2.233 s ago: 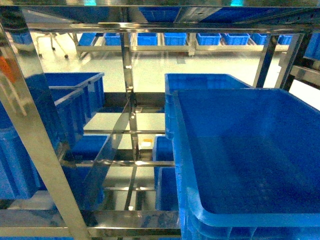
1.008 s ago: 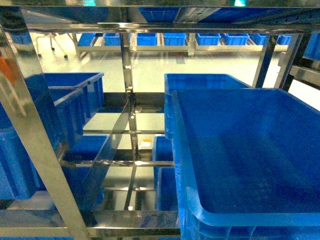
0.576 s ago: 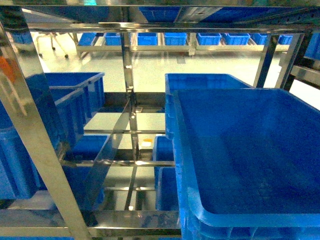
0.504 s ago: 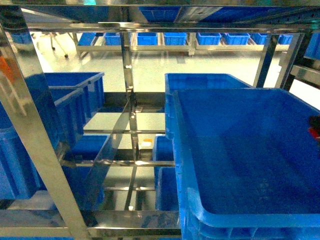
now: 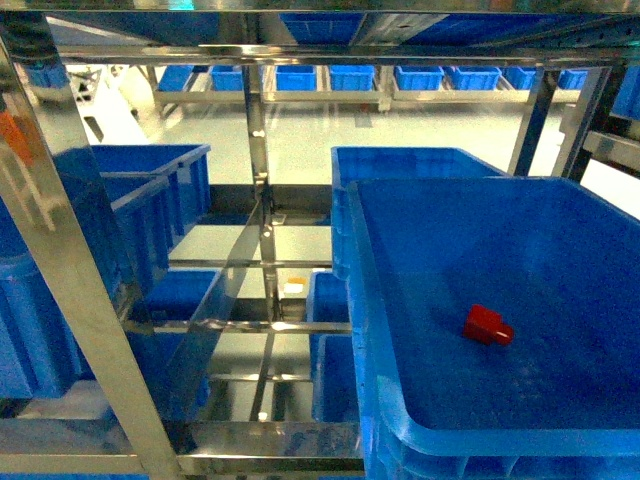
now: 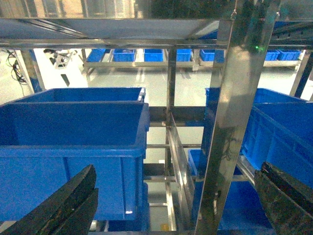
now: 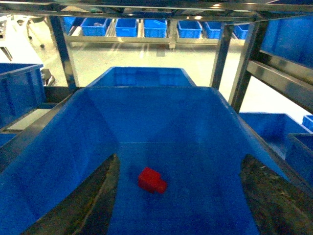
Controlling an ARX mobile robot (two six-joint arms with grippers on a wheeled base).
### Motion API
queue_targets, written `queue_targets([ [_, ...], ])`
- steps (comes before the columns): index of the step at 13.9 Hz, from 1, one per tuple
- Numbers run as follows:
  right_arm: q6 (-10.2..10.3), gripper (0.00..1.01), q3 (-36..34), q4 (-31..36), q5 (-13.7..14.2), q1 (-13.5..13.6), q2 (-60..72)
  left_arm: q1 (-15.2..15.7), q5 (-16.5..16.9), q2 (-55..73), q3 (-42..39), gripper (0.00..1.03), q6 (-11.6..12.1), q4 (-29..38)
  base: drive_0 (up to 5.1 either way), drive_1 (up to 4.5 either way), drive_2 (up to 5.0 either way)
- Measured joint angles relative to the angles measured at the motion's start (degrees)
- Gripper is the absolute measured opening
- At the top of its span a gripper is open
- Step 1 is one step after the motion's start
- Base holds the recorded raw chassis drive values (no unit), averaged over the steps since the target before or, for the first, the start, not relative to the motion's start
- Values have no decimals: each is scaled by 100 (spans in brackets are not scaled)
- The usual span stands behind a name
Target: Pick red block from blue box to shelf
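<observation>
The red block (image 5: 488, 326) lies on its side on the floor of a large royal-blue crate (image 5: 372, 300) that stands on the shelf (image 5: 60, 270). In the right wrist view the red block (image 7: 152, 180) rests on the crate (image 7: 161, 112) floor, nearer the left finger. My right gripper (image 7: 178, 205) is open above it and holds nothing. My left gripper (image 6: 176, 205) is open and empty, facing a shelf post (image 6: 234, 122). Neither gripper shows in the head view.
More royal-blue crates (image 5: 150, 200) fill the left side of the shelf and the tiers below. A second crate (image 5: 410, 162) stands behind the near one. Steel rails and a slanted divider (image 5: 225, 300) run between them. Further racks with crates (image 5: 350, 78) line the far wall.
The crate was empty at first. Half a second ago the red block appeared at the right edge; now it lies on the crate floor.
</observation>
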Motion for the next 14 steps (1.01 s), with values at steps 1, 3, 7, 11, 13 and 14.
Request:
queue_targets([
  [1,-2,62,-153,-94,-122,-146,-380,2,-9,0,0,98,0,-13,0,0,0],
  [3,-4,33,-343,-1115,-437,-446,-1631,2,-2,0,0,98,2,-9,0,0,0],
  [7,-26,2,-758,-2308,-870,-872,-3298,2,-2,0,0,98,0,-9,0,0,0],
  [11,-26,2,-896,-3696,-1447,-1473,-4931,2,-2,0,0,98,0,-7,0,0,0],
  [13,-26,2,-898,-4269,-1447,-1475,-5545,2,-2,0,0,98,0,-7,0,0,0],
  [14,-26,2,-898,-4483,-1447,-1473,-5775,2,-2,0,0,98,0,-7,0,0,0],
])
